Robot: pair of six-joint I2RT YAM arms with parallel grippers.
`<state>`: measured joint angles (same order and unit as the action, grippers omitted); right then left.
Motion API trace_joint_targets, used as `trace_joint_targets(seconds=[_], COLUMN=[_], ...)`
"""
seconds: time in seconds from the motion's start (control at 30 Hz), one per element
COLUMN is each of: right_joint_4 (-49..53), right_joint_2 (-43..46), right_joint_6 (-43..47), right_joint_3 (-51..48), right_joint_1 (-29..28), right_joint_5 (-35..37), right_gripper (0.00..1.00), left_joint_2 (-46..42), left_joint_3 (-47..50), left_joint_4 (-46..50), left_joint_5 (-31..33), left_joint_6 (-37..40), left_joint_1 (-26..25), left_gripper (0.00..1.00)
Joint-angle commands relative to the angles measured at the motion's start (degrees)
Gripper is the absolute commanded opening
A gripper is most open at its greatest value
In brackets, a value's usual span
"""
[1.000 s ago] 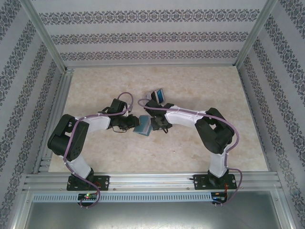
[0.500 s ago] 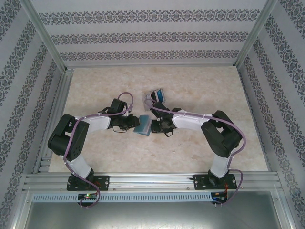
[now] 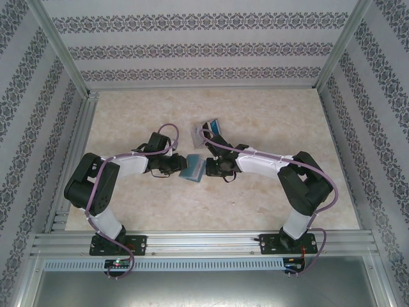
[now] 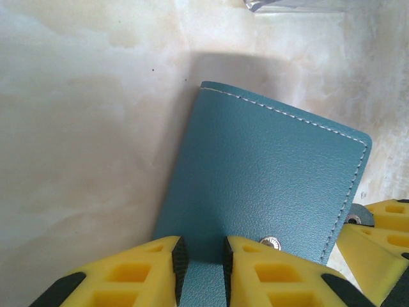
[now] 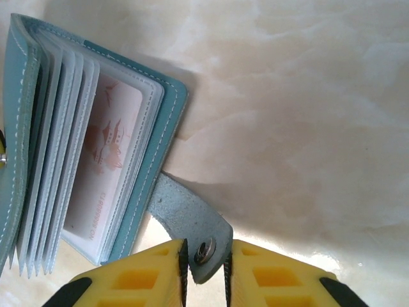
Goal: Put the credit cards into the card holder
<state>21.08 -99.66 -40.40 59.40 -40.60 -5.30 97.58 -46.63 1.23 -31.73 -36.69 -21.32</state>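
Right claw open at tab; grainy stitched teal card holder

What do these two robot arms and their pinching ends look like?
The left arm and right arm have white shells between chunky black joints. A thin purple cable loops along each one. The left tool and right tool each end in two bright yellow plastic fingers with hollow cut-outs and black ribbed pads inside.
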Motion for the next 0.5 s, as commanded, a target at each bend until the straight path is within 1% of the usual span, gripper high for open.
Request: trace_joint_targets(seconds=[0.0,0.1,0.37,0.47], right_joint_4=[-0.2,-0.8,-3.4,-3.8], right_joint_2=[1.7,2.5,2.0,1.6], right_joint_6=[-0.6,-0.9,-1.8,-2.0], right_joint_3=[-1.2,-1.9,-3.0,-2.9], right_joint_1=[0.7,1.1,1.6,1.7], right_joint_5=[0.3,0.5,-0.3,-0.6], right_gripper=[0.24,0.22,0.21,0.17], left_joint_2=[2.6,2.8,2.8,2.8], left_joint_3=[0.9,0.4,-0.2,-0.3], left_joint_4=[2.3,2.3,3.1,3.0], left_joint_5=[1.7,1.2,1.4,1.4], left_joint_6=[0.0,-0.1,0.4,0.4], left_joint_1=[-0.8,-0.8,-0.8,-0.8], left_gripper=[0.27,0.27,0.27,0.27])
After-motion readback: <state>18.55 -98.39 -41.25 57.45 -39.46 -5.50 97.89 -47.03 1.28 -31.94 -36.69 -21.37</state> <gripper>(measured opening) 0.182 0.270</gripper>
